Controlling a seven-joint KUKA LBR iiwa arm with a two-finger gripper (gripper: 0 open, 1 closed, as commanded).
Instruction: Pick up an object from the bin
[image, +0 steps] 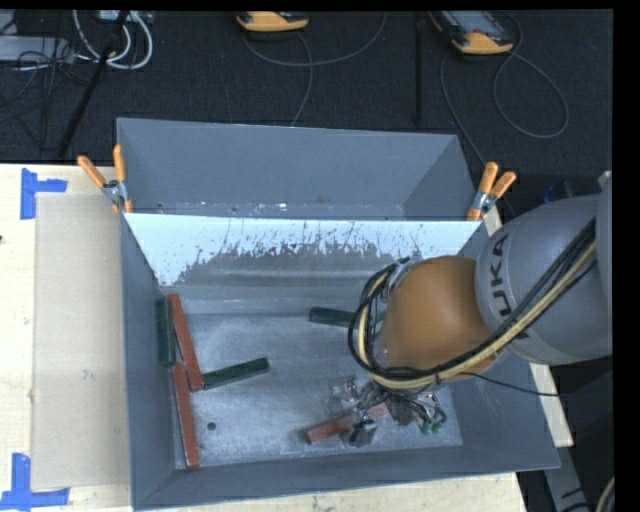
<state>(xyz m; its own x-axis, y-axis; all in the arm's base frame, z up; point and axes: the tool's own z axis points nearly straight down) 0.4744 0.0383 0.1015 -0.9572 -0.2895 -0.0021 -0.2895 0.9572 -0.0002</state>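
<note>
While my gripper (378, 412) sits low near the front wall of the bin (300, 180), I cannot tell how wide it stands (its own hardware crowds the spot). A short, flat reddish-brown bar (322, 433) lies just beside it. My arm (560, 270) bends in from the right, its smooth orange cover (430, 315) domed above.
</note>
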